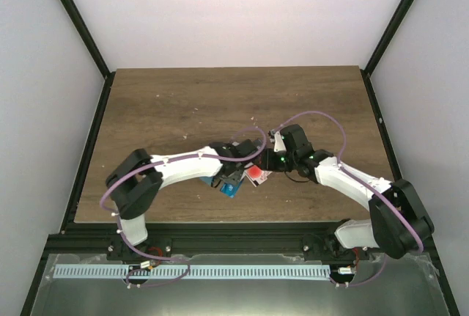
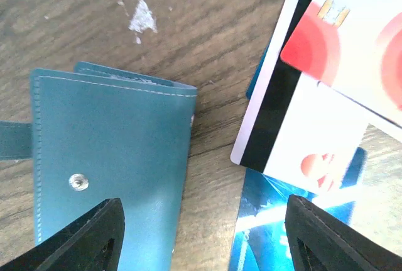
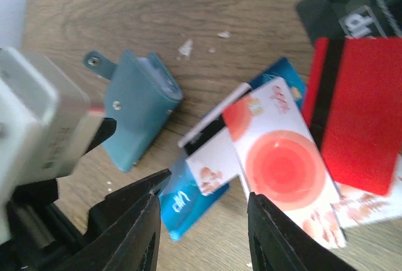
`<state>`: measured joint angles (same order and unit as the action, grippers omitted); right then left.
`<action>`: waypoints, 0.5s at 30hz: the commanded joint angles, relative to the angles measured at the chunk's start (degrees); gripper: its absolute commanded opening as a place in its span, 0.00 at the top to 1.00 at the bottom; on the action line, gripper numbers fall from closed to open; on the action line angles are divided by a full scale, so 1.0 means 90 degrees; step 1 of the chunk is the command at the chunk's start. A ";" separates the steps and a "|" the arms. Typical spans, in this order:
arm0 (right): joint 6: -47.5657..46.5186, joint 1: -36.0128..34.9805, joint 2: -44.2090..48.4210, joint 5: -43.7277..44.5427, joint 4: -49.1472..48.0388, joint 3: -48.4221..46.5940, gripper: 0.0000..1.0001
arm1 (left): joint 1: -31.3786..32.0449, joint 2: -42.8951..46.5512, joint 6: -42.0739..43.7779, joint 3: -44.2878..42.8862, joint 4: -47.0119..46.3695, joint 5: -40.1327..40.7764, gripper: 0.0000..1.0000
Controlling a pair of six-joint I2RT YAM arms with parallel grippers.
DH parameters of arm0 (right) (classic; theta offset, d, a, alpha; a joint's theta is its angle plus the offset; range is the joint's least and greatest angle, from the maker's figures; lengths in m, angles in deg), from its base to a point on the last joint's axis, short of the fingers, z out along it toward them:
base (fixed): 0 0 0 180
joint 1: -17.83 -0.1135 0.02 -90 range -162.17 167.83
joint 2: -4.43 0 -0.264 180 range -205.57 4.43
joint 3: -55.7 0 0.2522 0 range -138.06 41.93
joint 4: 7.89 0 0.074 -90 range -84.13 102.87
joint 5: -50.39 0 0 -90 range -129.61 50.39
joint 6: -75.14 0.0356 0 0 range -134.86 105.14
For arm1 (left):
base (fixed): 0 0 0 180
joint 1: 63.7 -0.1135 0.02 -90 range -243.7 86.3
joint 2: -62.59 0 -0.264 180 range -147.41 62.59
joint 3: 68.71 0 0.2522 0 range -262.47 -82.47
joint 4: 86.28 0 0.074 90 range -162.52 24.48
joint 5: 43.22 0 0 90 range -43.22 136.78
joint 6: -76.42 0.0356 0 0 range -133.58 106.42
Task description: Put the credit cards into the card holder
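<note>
Black fingers of the left gripper fill the bottom corners of the left wrist view, spread wide with nothing pinched between them, so this pincer is released. Below them the card holder lies flat on the wooden table, folded shut, teal-blue with pale stitching along its edge, a metal snap on its face and a strap running off to the left. One finger hangs over the holder's lower part, while the holder's right edge sits under the gap. A strip of bare wood separates it from the credit cards, which overlap in a loose heap to its right: a white card with a black stripe, a red-and-white card on top of it, and a blue card underneath. White flecks dot the wood beyond the holder. Seen from the right wrist, the right gripper hovers above the heap with its jaws partly apart and gripping nothing (the cards lie flat beneath it). That view shows the red circle on the red-and-white card and adds a red card with a black stripe and a dark card farther back. From above, both arms bend inward and meet over the heap near the table's front middle.
</note>
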<state>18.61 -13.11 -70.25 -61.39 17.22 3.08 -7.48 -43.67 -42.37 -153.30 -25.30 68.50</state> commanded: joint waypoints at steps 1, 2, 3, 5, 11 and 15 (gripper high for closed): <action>0.0063 0.0051 -0.0308 -0.0895 -0.0532 -0.0421 0.61 | -0.0462 0.0954 0.0263 0.0395 -0.0611 -0.0995 0.28; 0.0118 0.0028 -0.0388 -0.1101 -0.0698 -0.0439 0.62 | -0.0607 0.1146 0.0296 0.0518 -0.0717 -0.1181 0.29; 0.0169 -0.0018 -0.0480 -0.1255 -0.0837 -0.0468 0.62 | -0.0765 0.1344 0.0340 0.0653 -0.0820 -0.1359 0.30; 0.0259 -0.0203 -0.0678 -0.1465 -0.1078 -0.0579 0.63 | -0.1059 0.1697 0.0396 0.0899 -0.0953 -0.1633 0.34; 0.0374 -0.0881 -0.1662 -0.1746 -0.1545 -0.1345 0.66 | -0.2133 0.2325 0.0416 0.1450 -0.1191 -0.1929 0.47; 0.0253 -0.1093 -0.2493 -0.1923 -0.1594 -0.2060 0.69 | -0.2769 0.2589 0.0320 0.1829 -0.1542 -0.2143 0.49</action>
<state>21.37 -21.26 -87.25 -75.44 5.66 -8.94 -28.28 -22.47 -39.09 -139.55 -35.24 52.43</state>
